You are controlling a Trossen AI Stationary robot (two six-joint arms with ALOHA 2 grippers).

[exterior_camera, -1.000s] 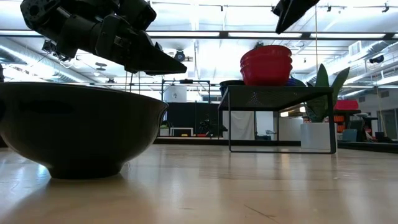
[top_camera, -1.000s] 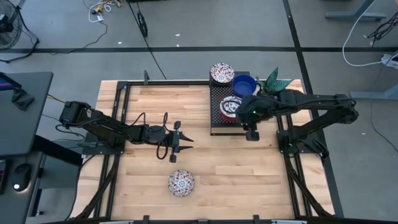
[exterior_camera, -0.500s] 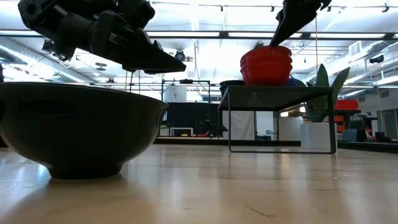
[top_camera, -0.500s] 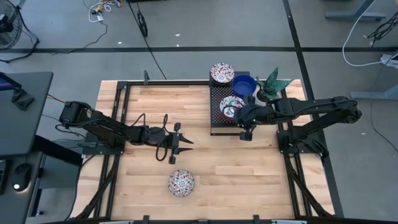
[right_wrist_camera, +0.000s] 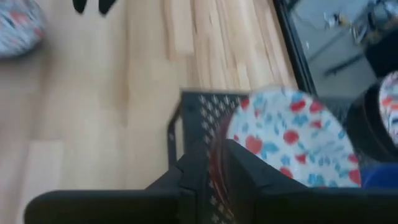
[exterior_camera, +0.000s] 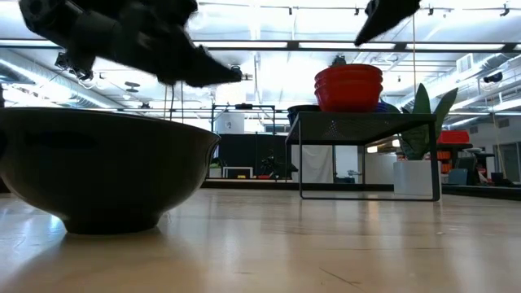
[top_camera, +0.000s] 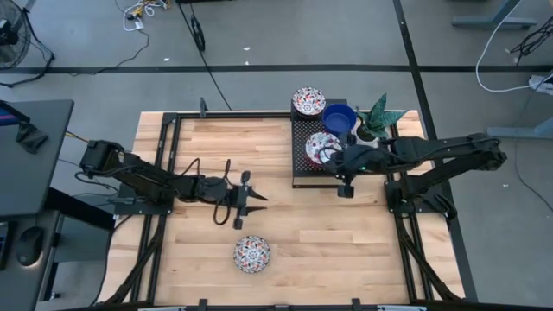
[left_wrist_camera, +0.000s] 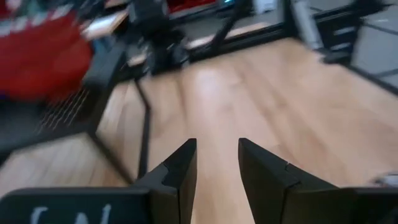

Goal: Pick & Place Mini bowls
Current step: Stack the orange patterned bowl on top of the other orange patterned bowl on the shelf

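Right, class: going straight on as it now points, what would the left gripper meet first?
Probably the bare wooden table: the left gripper tilts slightly downward, its line passing beside the black rack. Depth unclear.

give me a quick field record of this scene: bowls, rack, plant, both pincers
table: light wood top in a black frame
rack: black perforated stand at the far right part of the table
bowls on rack: floral bowl, blue bowl, floral stack
loose bowl: upside-down floral bowl on the wood, near edge
plant: green potted plant beside the rack
left pincer: open, empty, above mid-table
right pincer: fingers on the rim of the floral stack, one either side
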